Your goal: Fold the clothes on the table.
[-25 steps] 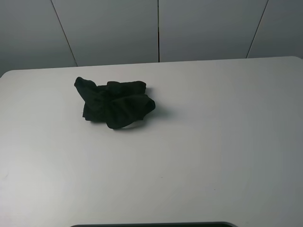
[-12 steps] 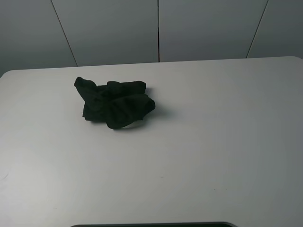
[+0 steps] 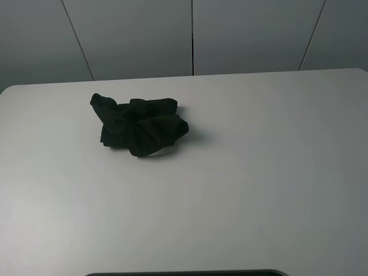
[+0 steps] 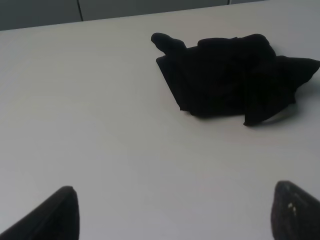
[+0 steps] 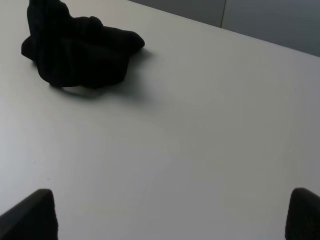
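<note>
The black T-shirt (image 3: pixel 138 125) lies crumpled in a heap on the white table (image 3: pixel 259 172), left of centre and toward the far edge. Its print and neck label are hidden in the folds. Neither gripper shows in the exterior high view. In the left wrist view the shirt (image 4: pixel 232 77) lies well ahead of my left gripper (image 4: pixel 175 212), whose two dark fingertips (image 4: pixel 55 215) stand wide apart and empty. In the right wrist view the shirt (image 5: pixel 75 52) lies far ahead of my right gripper (image 5: pixel 172 215), whose fingertips (image 5: pixel 305 212) are also wide apart and empty.
Grey wall panels (image 3: pixel 190 34) stand behind the table's far edge. A dark strip (image 3: pixel 184 273) shows at the near edge of the exterior high view.
</note>
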Robot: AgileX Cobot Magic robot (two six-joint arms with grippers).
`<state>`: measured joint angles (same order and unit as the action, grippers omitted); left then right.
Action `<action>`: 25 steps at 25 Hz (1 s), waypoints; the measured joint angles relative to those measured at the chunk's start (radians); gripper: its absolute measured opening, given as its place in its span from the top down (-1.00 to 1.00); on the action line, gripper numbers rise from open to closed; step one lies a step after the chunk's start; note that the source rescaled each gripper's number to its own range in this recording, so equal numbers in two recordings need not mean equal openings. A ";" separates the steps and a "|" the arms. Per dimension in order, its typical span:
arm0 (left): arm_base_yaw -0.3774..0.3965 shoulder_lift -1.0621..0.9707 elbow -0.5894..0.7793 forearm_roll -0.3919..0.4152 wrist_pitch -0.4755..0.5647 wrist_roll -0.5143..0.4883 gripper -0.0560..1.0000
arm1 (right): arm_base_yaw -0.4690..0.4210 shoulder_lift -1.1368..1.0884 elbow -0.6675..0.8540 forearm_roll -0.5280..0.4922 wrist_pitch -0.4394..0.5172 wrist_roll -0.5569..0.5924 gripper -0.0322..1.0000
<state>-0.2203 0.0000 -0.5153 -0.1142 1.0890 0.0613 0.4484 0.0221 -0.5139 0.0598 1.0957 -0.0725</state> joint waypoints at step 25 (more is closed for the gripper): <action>0.000 0.000 0.004 -0.004 -0.007 -0.002 -1.00 | -0.319 0.000 0.000 -0.002 0.000 0.008 -0.97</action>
<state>-0.2203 0.0000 -0.5113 -0.1186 1.0816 0.0594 0.1290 0.0221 -0.5139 0.0578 1.0957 -0.0645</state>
